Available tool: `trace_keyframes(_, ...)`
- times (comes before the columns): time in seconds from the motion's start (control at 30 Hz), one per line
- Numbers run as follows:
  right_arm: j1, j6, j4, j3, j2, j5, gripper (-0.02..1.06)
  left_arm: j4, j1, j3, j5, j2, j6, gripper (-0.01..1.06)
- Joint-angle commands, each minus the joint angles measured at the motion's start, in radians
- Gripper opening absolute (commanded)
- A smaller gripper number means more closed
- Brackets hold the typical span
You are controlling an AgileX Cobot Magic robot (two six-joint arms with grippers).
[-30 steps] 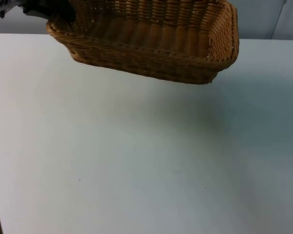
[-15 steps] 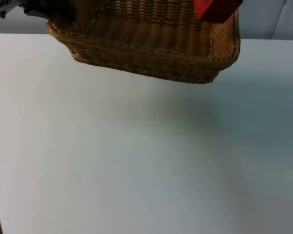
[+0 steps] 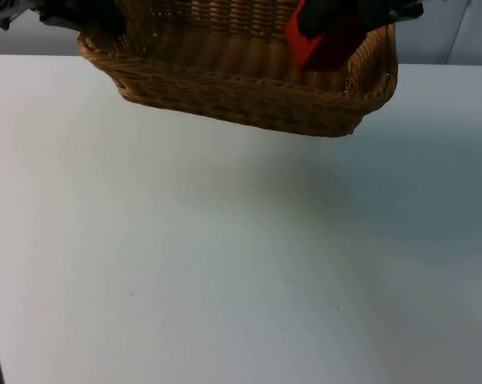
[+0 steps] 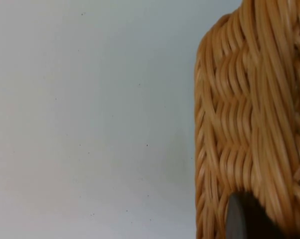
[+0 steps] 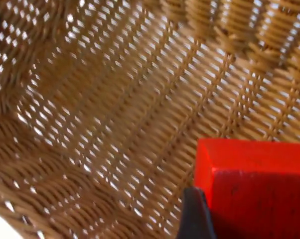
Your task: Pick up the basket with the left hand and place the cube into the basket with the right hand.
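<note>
Table (image 3: 225, 264) comes first, big and white, with a soft shadow under the lifted things. Next is the basket (image 3: 249, 92), brown and woven, held up off the table at about 12 o'clock in the top view, a bit tilted. The left gripper (image 3: 73, 14) is at 11 o'clock, at the basket's end. In the left wrist view one dark fingertip (image 4: 242, 219) presses on the basket's outer wall (image 4: 249, 114), so it looks clamped on that wall. The right gripper (image 3: 337, 18) is at 1 o'clock, over the basket's right end. It squeezes the cube (image 3: 317, 40), which is red. In the right wrist view the cube (image 5: 254, 189) hangs above the basket's woven floor (image 5: 115, 114), with a black fingertip (image 5: 192, 214) tight against its side. The cube is inside the rim but I think it does not touch the floor yet. What could go wrong? If the cube is let go from too high, it may bounce and hop over the low wall. If it lands hard at that far end, the basket may tip more or slip in the left gripper, since it is held at just one end.
</note>
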Motion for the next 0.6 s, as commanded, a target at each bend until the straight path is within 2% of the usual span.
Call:
trace_keyframes(0.0,0.005,-0.03,0.003,-0.006,-0.006,0.009,0.56,-0.055,-0.005,0.0,0.008,-0.011,-0.007,0.0)
trace_keyframes(0.1,0.005,-0.074,0.017,-0.006,-0.006,0.016,1.04,-0.055,-0.005,0.0,0.01,-0.011,-0.007,0.0)
trace_keyframes(0.13,0.005,-0.1,0.035,-0.006,-0.006,0.017,1.05,-0.055,-0.005,0.0,0.01,-0.011,-0.007,0.0)
trace_keyframes(0.33,0.003,-0.108,0.047,-0.019,-0.036,-0.065,1.05,-0.055,-0.005,0.0,0.014,-0.011,-0.007,0.0)
trace_keyframes(0.43,-0.016,-0.106,0.04,-0.056,-0.047,-0.058,1.01,-0.053,-0.005,0.0,0.018,-0.011,-0.007,0.0)
trace_keyframes(0.47,-0.033,-0.1,0.04,-0.081,-0.052,-0.053,0.93,-0.053,-0.005,0.0,0.021,-0.011,-0.007,0.0)
trace_keyframes(0.5,-0.055,-0.08,0.031,-0.106,-0.058,-0.049,0.8,-0.05,-0.005,0.0,0.021,-0.011,-0.007,0.0)
trace_keyframes(0.53,-0.055,-0.08,0.031,-0.106,-0.058,-0.049,0.8,-0.05,-0.005,0.0,0.021,-0.011,-0.007,0.0)
trace_keyframes(0.57,-0.075,-0.049,0.013,-0.129,-0.067,-0.047,0.62,-0.05,-0.005,0.0,0.023,-0.011,-0.007,0.0)
